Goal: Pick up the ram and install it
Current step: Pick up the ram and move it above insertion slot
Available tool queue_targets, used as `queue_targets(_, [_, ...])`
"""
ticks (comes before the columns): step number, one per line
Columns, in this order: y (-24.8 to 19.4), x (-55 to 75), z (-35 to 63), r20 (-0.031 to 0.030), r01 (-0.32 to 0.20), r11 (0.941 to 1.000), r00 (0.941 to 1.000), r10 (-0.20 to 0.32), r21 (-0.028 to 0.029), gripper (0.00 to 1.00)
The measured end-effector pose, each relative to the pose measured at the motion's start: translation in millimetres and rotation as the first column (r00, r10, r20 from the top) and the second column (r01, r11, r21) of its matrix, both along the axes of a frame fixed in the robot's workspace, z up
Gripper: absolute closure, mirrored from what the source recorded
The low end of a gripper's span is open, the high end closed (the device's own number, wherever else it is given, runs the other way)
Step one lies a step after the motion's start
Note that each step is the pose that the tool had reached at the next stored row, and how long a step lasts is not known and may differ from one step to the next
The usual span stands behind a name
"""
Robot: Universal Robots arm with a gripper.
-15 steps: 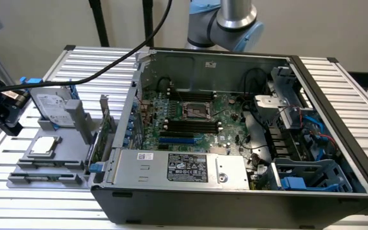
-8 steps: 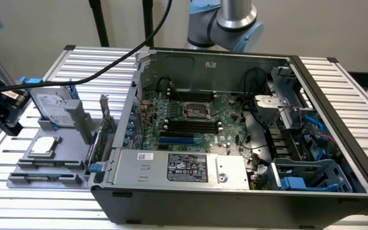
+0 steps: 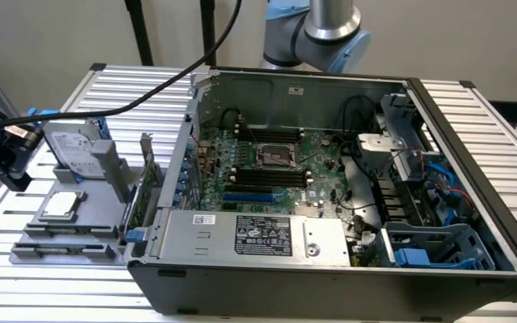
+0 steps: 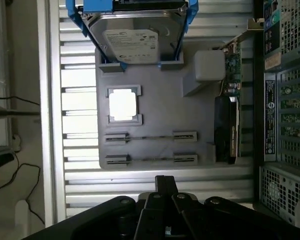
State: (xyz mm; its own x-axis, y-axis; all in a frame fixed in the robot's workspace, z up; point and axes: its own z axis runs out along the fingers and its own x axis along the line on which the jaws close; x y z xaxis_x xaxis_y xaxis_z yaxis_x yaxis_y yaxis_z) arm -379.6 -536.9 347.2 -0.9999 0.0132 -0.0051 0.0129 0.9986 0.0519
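Gripper (image 4: pixel 166 184) closed near tray (image 4: pixel 155 110) holding hard drive (image 4: pixel 135 42)

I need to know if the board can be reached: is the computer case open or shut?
Open. The computer case has no cover on its upward side, and the motherboard inside is in plain sight.

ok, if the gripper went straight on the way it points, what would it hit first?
Likely the gripper meets the gray holder tray near its closest slotted row, or the slatted table just before it; depth unclear.
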Motion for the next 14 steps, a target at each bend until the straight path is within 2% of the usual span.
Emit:
queue_targets(4, [0.0,0.0,-1.0,0.0000,-0.072,0.9974,0.9974,0.072,0.0000,0.89])
queue_targets(7, [-0.1,0.1,-1.9,0.0000,-0.127,0.9919,0.9919,0.127,0.0000,0.89])
queue_targets(11, [-0.1,0.1,-3.1,0.0000,-0.198,0.9801,0.9801,0.198,0.0000,0.89])
queue_targets(14, [-0.1,0.1,-3.9,0.0000,-0.252,0.9678,0.9678,0.252,0.0000,0.89])
